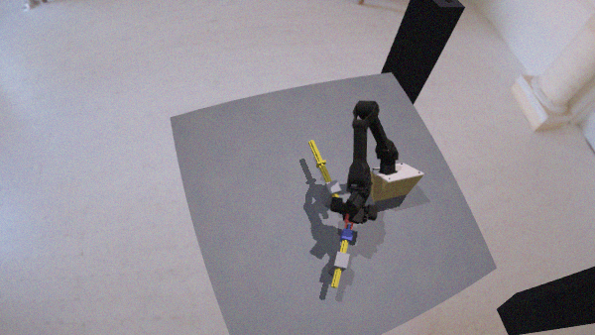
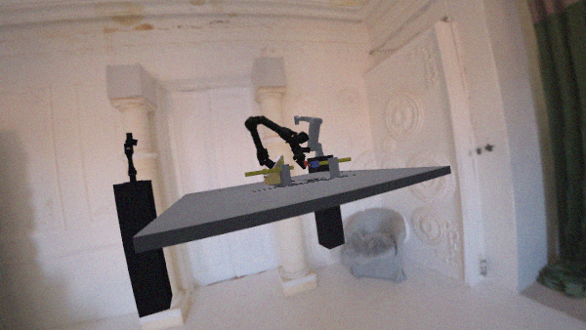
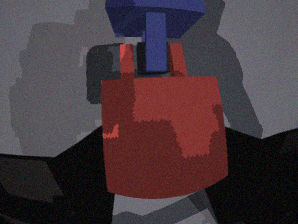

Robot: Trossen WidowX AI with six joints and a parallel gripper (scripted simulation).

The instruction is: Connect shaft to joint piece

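Observation:
A yellow fixed shaft (image 1: 335, 279) (image 2: 345, 159) runs through a grey block (image 1: 342, 260) (image 2: 334, 168). On its inner end sits a blue hinge part (image 1: 347, 235) (image 2: 315, 164) (image 3: 156, 45), joined to the red square joint piece (image 1: 349, 224) (image 2: 307, 164) (image 3: 155, 100). My gripper (image 3: 150, 121) is shut on the red piece, one black finger on each side in the wrist view. The second yellow shaft (image 1: 316, 153) (image 2: 256, 173), with a collar, passes through another grey block (image 1: 333, 187) (image 2: 285, 177). Its inner end and the piece's opening are hidden by the gripper in the top view.
The arm stands on a box-shaped base (image 1: 392, 186) on the grey table (image 1: 238, 164) (image 2: 210, 210), right of the second shaft's block in the top view. The arm's wrist hangs close beside that block. Black pedestals (image 1: 421, 45) (image 2: 142, 244) stand beyond the table.

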